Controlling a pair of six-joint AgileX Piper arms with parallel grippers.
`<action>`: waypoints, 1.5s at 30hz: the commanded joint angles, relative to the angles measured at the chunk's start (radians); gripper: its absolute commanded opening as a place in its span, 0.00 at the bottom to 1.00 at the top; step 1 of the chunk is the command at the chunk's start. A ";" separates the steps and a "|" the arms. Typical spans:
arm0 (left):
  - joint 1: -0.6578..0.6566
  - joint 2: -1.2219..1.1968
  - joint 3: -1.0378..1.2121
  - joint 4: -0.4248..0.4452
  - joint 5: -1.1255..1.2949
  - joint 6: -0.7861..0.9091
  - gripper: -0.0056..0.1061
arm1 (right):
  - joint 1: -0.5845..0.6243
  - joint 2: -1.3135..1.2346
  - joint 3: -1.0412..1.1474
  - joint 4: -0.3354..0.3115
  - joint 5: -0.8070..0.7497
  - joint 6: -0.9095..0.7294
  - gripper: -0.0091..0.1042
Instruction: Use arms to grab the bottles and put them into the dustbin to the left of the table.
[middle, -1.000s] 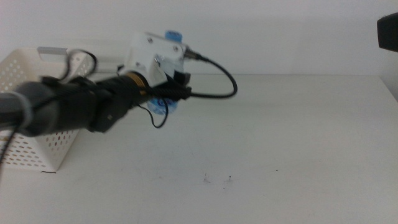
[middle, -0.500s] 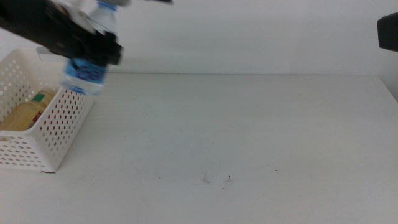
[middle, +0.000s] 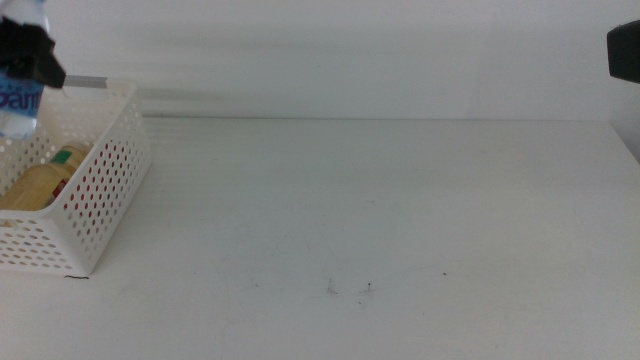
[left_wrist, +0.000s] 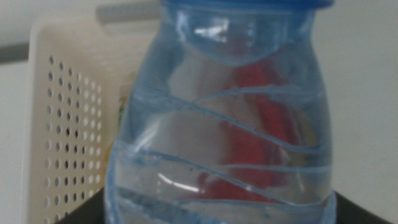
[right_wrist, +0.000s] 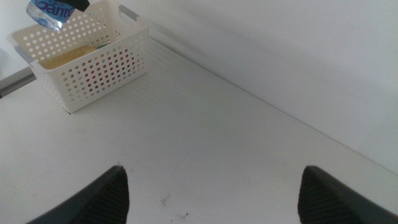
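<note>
Here's the left end effector (middle: 30, 65) at the far left of the middle view, pinching the water bottle (middle: 20, 95) and holding it above the dustbin (middle: 95, 215), right over the open top. The left wrist view is filled by that clear bottle (left_wrist: 221, 118), blue cap at the top, jaws dark at either side of its base, and through the plastic there's red, which looks like the soda can lying in the basket below. In the middle view the yellow tea bottle (middle: 45, 180) already lies inside the dustbin, its green label showing near the rim. So this reads as the last drop of the task: nothing is left standing on the counter (middle: 380, 220). The right end effector (right_wrist: 211, 190) waits well apart over the bare counter, jaws spread wide and holding nothing. What the next move calls for, by my judgement, is simple: spread the left jaws while the bottle sits squarely over the opening, not over the rim or the grey handle (middle: 90, 82), so it falls in beside the other two.
</note>
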 joint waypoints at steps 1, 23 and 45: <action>0.029 0.048 -0.033 -0.017 -0.021 0.010 0.03 | 0.002 -0.003 -0.006 -0.002 -0.011 -0.004 0.75; 0.041 0.287 -0.058 0.030 -0.111 0.007 0.55 | 0.002 -0.003 -0.006 -0.002 -0.011 -0.004 0.75; -0.005 0.055 -0.064 -0.201 0.110 -0.036 0.89 | 0.002 -0.003 -0.006 -0.002 -0.011 -0.004 0.75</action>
